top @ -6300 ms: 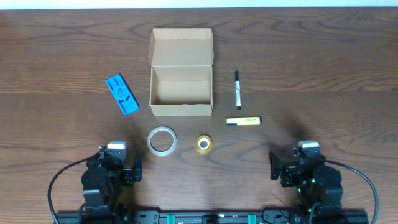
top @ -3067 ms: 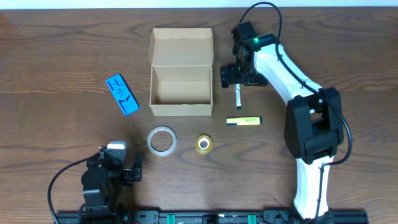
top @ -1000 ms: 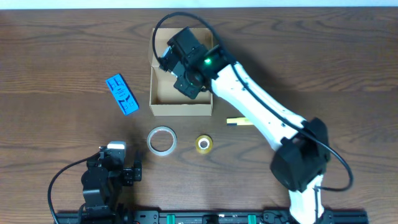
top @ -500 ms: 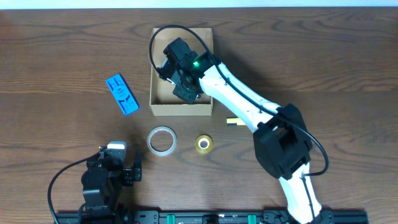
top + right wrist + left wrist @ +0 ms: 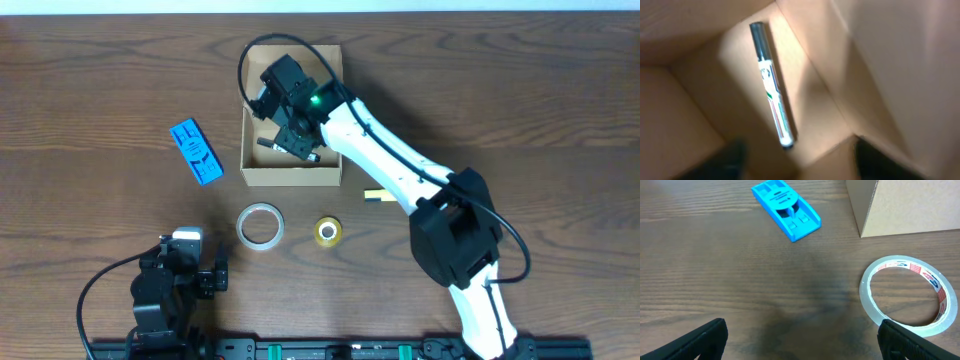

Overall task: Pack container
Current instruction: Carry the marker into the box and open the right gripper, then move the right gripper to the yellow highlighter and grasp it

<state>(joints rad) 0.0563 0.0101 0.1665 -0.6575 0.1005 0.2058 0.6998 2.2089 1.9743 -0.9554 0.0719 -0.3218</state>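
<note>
Inside the container, toward the far edge of the counter, the right gripper hangs low over the box floor with its fingers spread apart and nothing between them. A black-capped marker lies flat and loose on that floor, clear of both fingers. The container stands left of centre with its flap lid open toward the far edge.

Assessment: one item is packed and the release step looks complete. The next move calls for lifting the right gripper straight up past the box walls before swinging to another item.

A yellow highlighter lies just right of the container's near-right corner, partly hidden under the right arm. A clear tape roll and a small yellow tape roll sit toward the near edge, in front of the box. A blue flat object lies to the left of the box.

The left gripper rests at the near-left corner, fingers wide apart and empty, near the clear roll.

Obstruction: box walls close around the right gripper; the lid is a hazard on withdrawal.
</note>
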